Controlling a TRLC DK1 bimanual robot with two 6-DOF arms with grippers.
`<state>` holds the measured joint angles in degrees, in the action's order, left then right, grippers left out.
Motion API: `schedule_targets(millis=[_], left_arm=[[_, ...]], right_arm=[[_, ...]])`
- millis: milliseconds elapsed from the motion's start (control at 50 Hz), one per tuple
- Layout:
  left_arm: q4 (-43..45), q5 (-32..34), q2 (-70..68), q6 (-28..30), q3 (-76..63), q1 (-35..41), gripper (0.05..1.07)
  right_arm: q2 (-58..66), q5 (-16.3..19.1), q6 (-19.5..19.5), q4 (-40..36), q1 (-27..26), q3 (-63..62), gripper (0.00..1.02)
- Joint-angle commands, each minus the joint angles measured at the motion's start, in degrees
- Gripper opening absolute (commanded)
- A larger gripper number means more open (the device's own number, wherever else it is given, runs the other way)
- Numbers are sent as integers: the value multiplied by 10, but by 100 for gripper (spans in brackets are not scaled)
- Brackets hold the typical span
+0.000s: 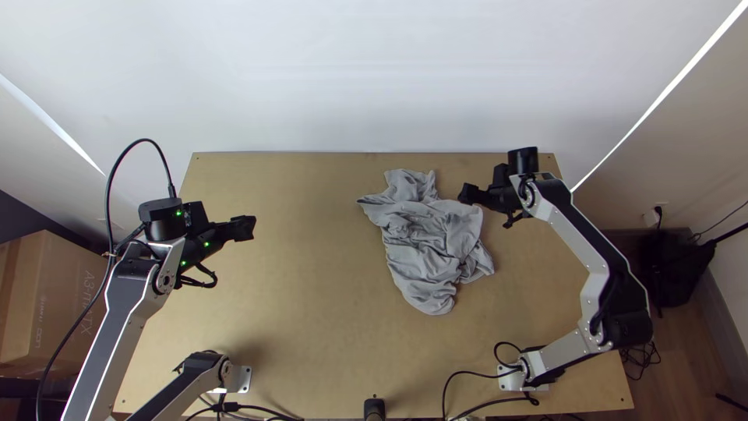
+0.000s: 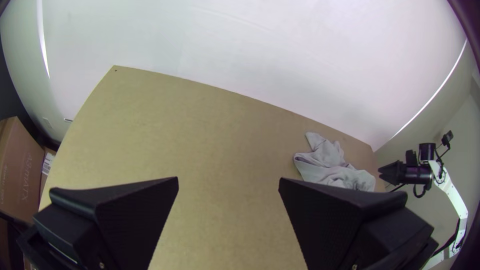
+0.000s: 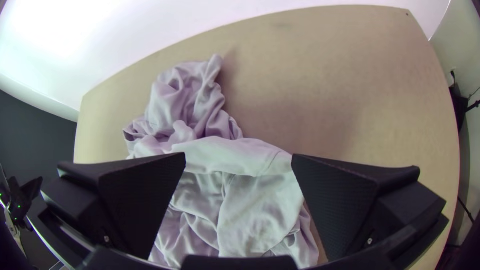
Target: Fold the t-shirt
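The left fingers stand wide apart over the left part of the wooden surface, with nothing between them; in the left wrist view their flat black inner faces slant away from each other with bare wood in the gap. The right fingers are wide apart too, at the upper right edge of the shirt as the top view has it; they grip no part of it. In the right wrist view, grey cloth shows through the gap between their black pads, with a smooth band running across from one to the other and looser creases below it. Whether either tip touches the cloth, I cannot tell. The shirt lies bunched and crumpled, well apart from the left fingers and to their right. From the right fingers it spreads left and toward the near edge: one narrow lobe sticks out toward the wall, a pointed corner reaches to the left, and a rounded end lies nearest the near edge. A cardboard box sits off the surface, left of the left fingers.
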<state>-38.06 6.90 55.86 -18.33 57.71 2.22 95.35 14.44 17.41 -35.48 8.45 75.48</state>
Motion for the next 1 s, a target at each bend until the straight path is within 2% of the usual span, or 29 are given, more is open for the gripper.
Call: schedule_targets(millis=[0, 160, 200, 240, 260, 360, 380, 540, 780, 980], left_arm=[[5, 7, -10, -16, -1, -4, 102], [-3, 8, -16, -16, -7, -10, 102], [-9, 8, -17, -14, -8, -10, 102], [-13, 8, -17, -13, -9, -11, 102], [-18, 8, -17, -12, -9, -11, 102], [-42, 9, -7, -3, -9, -4, 102], [-49, 9, -5, 1, -9, 2, 102], [-73, 9, 0, 44, -20, 79, 101], [-72, 14, 32, 90, -6, 145, 102], [-24, 14, 98, 104, 5, 234, 102]], right_arm=[[36, 2, 11, -9, -2, 19, 98], [66, 2, 10, -9, -2, 19, 96], [68, -1, 10, -9, -1, 17, 88], [67, -4, 9, -8, 1, 12, 76], [66, -5, 9, -6, 2, 11, 66], [56, -8, 4, 25, 7, 3, 7], [55, -8, 4, 30, 8, 0, 2], [47, -7, 6, 32, 23, 4, 2], [10, -11, 26, 47, 38, 27, 2], [-28, -20, 54, 98, 32, 32, 2]])
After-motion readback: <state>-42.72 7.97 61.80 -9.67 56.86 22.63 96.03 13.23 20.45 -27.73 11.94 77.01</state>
